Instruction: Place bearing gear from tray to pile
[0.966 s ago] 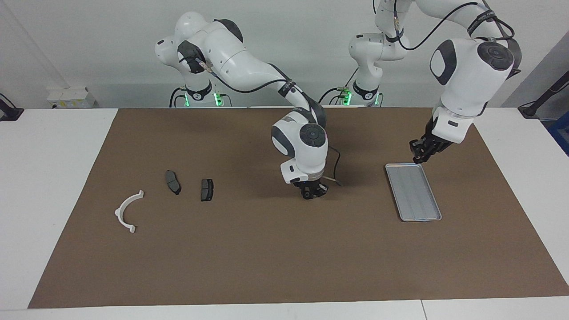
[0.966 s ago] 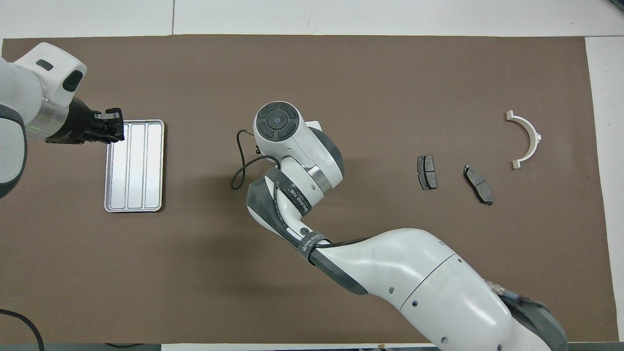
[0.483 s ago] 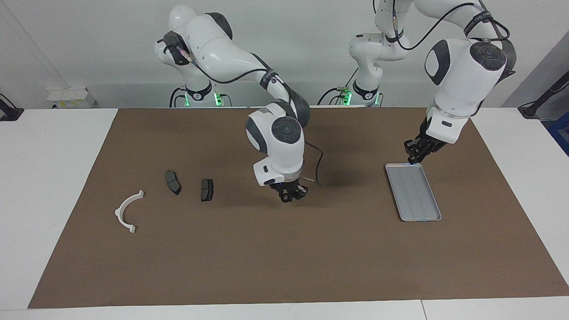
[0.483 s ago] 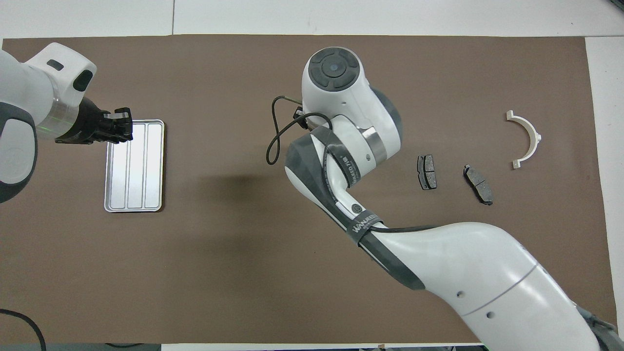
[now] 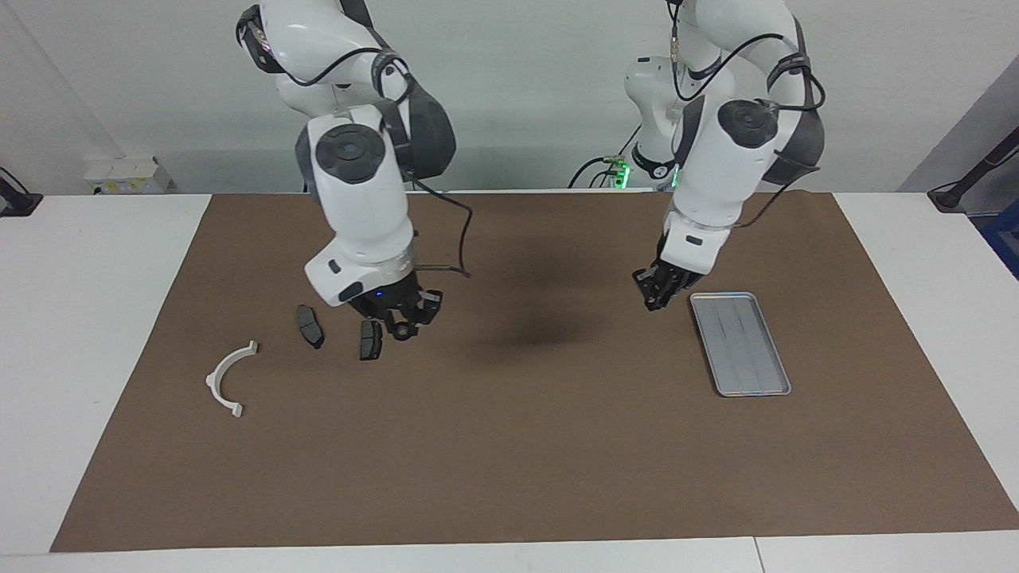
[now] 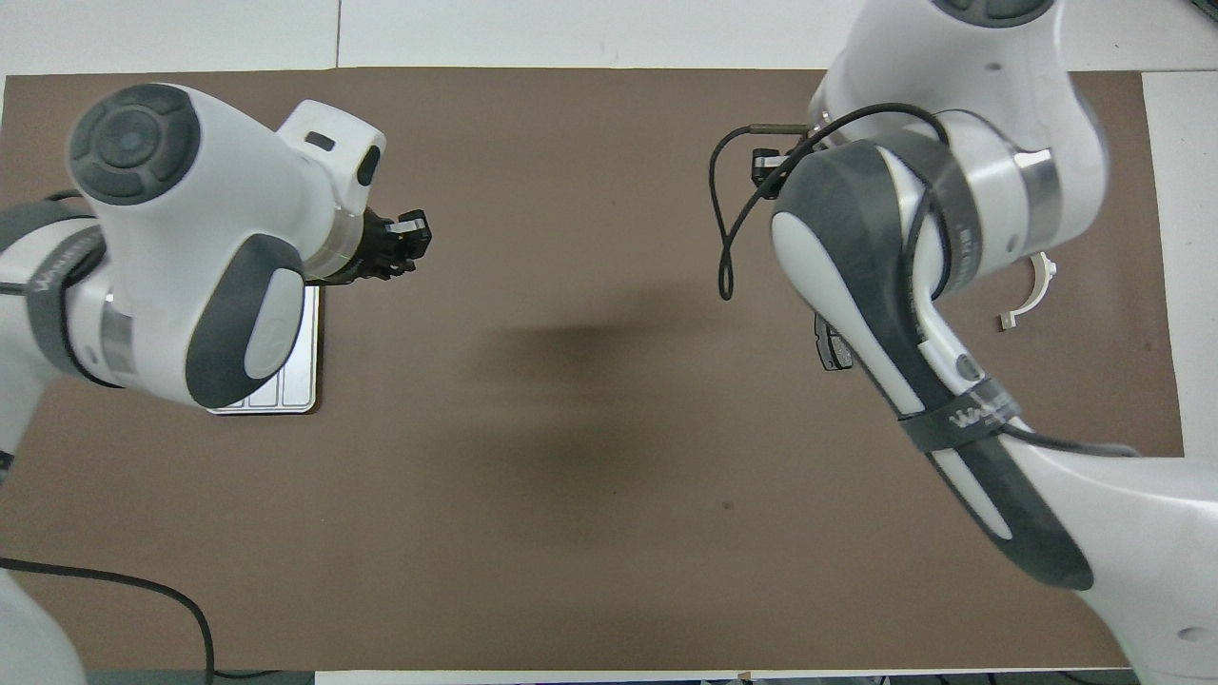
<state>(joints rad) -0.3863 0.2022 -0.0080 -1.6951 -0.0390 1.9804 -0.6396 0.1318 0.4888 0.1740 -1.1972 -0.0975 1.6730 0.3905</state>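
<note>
Across the whole table, brown mat point(image 5: 509, 446), lying under both sets of jaws.

Toward the left arm's end, tray point(image 5: 740, 342), flat on the mat, long side running away from the robots. Just beside the left gripper point(image 5: 654, 296), with its robot-side corner closest to the fingertips but apart from them, untouched.

Toward the right arm's end, pile point(image 5: 302, 350), loosely spread on the mat. White half-ring bracket point(image 5: 231, 378) well apart from the right gripper point(image 5: 406, 322), out at the pile's edge and farther from the robots than the rest. Two dark plates between bracket and jaws: one plate point(image 5: 310, 325) near them, the other plate point(image 5: 370, 340) just beside and well below the fingertips.

Left gripper: raised a little over bare mat next to the tray, jaws a little apart, nothing to be seen between them.

Right gripper: high over the mat at the pile's edge, pointing straight down. Its jaws are partly open; cannot tell whether anything sits between them; hidden under its own arm in the overhead view.
</note>
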